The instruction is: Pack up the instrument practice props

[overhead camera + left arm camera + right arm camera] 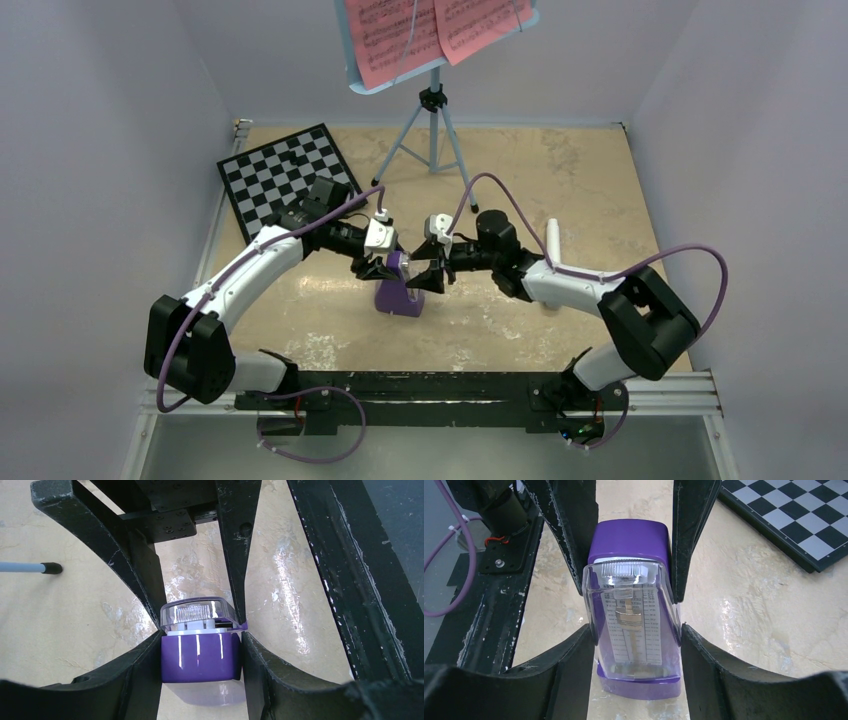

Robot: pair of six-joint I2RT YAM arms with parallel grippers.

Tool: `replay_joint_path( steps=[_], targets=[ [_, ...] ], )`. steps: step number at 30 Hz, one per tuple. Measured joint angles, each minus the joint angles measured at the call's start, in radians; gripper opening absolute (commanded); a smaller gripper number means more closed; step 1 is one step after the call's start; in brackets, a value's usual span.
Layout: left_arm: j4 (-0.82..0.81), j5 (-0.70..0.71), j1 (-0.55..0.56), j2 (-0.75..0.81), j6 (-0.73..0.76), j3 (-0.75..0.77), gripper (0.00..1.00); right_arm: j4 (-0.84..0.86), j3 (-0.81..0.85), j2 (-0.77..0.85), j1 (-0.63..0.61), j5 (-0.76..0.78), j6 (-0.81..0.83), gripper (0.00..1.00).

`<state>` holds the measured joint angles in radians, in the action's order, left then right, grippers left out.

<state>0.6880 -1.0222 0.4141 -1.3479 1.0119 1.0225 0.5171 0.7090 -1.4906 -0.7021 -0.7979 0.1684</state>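
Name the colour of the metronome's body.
The metronome is purple, with a clear cover; clearest in the right wrist view.

I count one purple metronome (pixel 398 292), one light-blue music stand (pixel 433 128), two pink sheet-music pages (pixel 390 40), one white recorder (pixel 552 240) and one chessboard (pixel 285 175) on my tabletop (pixel 590 170).

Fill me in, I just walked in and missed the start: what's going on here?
Both arms meet at the purple metronome in the middle of the table. The left gripper is clamped on its purple body, and the right gripper grips the clear-covered front from the opposite side. The music stand with its pink pages stands at the back, not yet packed; the white recorder lies on the table to the right.
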Motion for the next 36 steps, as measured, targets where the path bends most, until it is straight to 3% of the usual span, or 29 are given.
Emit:
replay_joint_path(
  steps=[10, 22, 36],
  targets=[
    [-0.019, -0.001, -0.002, 0.003, -0.030, -0.008, 0.00, 0.158, -0.074, 0.006, -0.015, 0.048, -0.060, 0.00],
    [-0.035, -0.006, -0.002, 0.003, -0.048, -0.015, 0.05, 0.212, -0.116, 0.043, -0.018, 0.073, -0.113, 0.00],
    [-0.027, -0.008, -0.002, 0.002, -0.033, -0.014, 0.01, 0.298, -0.134, -0.001, -0.024, 0.076, -0.134, 0.00]
  ],
)
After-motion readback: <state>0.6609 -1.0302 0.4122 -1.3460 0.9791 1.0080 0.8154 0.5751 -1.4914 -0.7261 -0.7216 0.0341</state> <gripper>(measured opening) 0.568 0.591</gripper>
